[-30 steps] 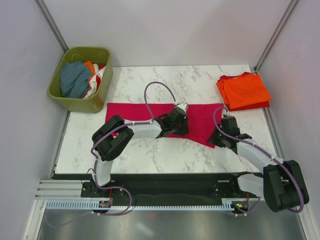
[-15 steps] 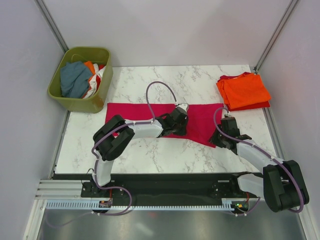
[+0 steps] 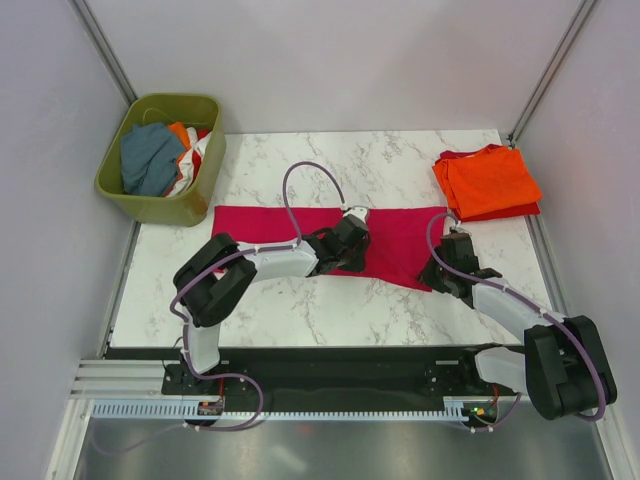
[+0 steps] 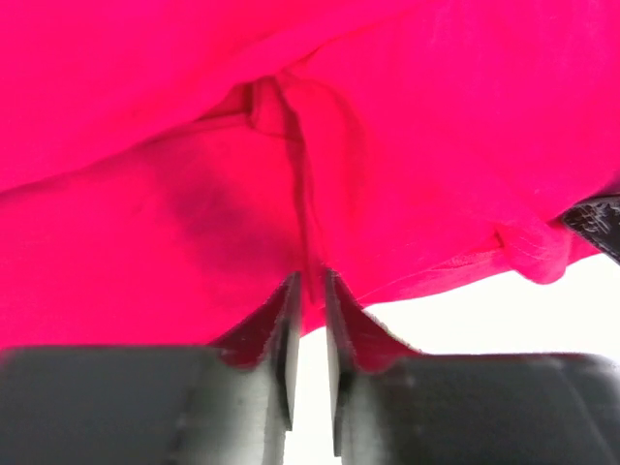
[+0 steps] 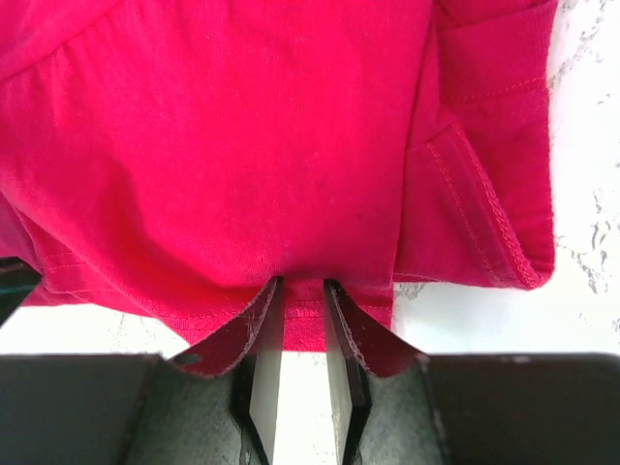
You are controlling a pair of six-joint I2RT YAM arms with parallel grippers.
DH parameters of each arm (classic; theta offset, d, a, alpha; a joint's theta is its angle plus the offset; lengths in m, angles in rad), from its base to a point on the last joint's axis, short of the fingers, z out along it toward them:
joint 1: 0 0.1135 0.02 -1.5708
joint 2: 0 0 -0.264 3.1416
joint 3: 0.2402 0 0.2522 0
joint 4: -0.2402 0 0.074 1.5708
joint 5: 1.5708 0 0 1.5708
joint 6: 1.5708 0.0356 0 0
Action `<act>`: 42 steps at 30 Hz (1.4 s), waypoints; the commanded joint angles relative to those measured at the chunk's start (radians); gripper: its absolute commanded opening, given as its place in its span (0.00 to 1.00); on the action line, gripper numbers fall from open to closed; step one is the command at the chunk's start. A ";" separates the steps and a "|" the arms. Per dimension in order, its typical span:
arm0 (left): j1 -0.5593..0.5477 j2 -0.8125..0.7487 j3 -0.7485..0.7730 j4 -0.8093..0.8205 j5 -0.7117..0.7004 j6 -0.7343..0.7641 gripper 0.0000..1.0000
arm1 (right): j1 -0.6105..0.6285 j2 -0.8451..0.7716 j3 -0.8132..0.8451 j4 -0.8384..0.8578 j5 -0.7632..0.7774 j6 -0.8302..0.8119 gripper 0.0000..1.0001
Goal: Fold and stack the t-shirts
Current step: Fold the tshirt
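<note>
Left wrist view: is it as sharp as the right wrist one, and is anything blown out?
Left wrist: soft throughout, magenta t-shirt oversaturated, fingers blurred, table blown to plain white. Right wrist: sharper, hem stitching and marble veins readable. Top external: even light, no glare.

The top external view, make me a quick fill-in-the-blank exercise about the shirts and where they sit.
1. The magenta t-shirt lies spread out on the white ___-patterned table.
2. The orange t-shirt lies folded on a red t-shirt at the table's far ___ corner.
3. A blue-grey garment lies inside the olive-green ___.

Missing words: marble; right; basket
</note>
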 commanded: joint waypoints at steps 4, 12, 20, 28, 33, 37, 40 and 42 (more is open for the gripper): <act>-0.002 -0.013 0.029 -0.008 -0.011 0.019 0.37 | 0.002 0.030 -0.006 -0.049 0.036 -0.015 0.31; -0.013 0.044 0.081 -0.019 0.026 0.032 0.38 | 0.001 0.027 -0.009 -0.044 0.027 -0.017 0.31; -0.013 0.084 0.116 -0.093 -0.011 0.009 0.17 | -0.001 0.027 -0.009 -0.044 0.027 -0.018 0.32; -0.010 -0.002 0.072 -0.100 -0.046 0.002 0.02 | 0.001 0.024 -0.014 -0.046 0.028 -0.017 0.32; 0.003 -0.093 0.021 -0.079 0.027 -0.007 0.02 | 0.001 0.027 -0.017 -0.049 0.034 -0.001 0.32; 0.013 -0.131 -0.025 -0.080 0.046 -0.022 0.08 | 0.002 0.030 -0.022 -0.059 0.039 0.008 0.32; 0.024 -0.159 -0.066 -0.082 0.052 -0.045 0.18 | 0.001 0.013 -0.020 -0.073 0.068 0.017 0.32; 0.023 -0.180 -0.092 -0.083 0.050 -0.053 0.29 | 0.001 -0.013 -0.023 -0.078 0.079 0.020 0.33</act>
